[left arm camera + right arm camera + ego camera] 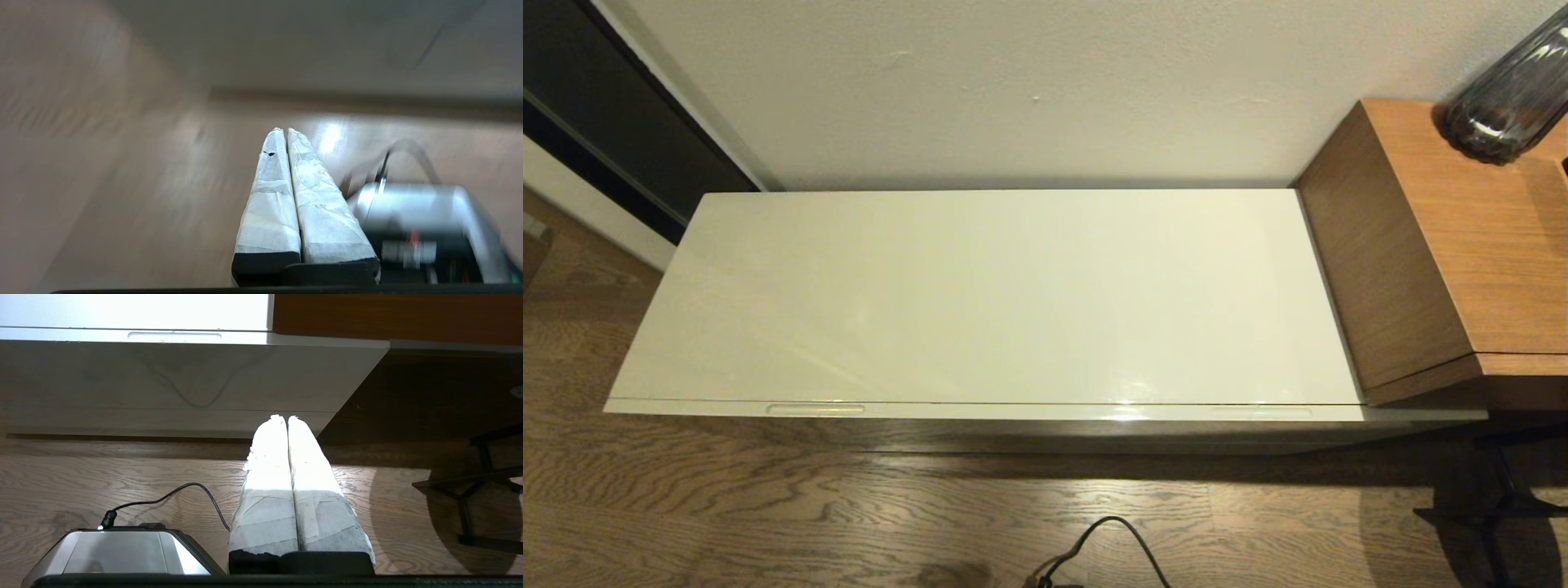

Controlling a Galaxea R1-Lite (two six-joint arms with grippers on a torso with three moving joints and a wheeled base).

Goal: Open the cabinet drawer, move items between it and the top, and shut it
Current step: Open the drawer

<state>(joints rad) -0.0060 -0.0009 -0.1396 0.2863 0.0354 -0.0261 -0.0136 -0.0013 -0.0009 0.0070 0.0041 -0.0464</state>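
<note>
Head view: we look down on a low cream-white cabinet whose top (988,294) is a long glossy slab set against the wall (1029,90); nothing lies on the part we can see. The drawer (1045,411) sits flush under the front edge, closed, w/ two slim recessed slots, one near the left end (815,409) and one near the right end (1260,412). No packets are visible in any view. To the right, touching the cabinet's end, stands a taller orange-brown wooden unit (1445,245) carrying a dark ribbed glass vase (1511,90) at its back corner. Wood-grain floor (768,506) runs in front, w/ a black cable (1111,543) looping at the lower edge. Neither arm shows in the head view. Left wrist view: left gripper (282,130) hangs over the floor, its white-wrapped fingers (269,204) pressed together, holding nothing; picture is motion-blurred, so we cannot place it further, apart from a silver part of the robot base (412,204) beside it. Right wrist view: right gripper (282,417) also has its wrapped fingers (265,506) closed together and empty, held high over the floor, back from the cabinet near its right end.
</note>
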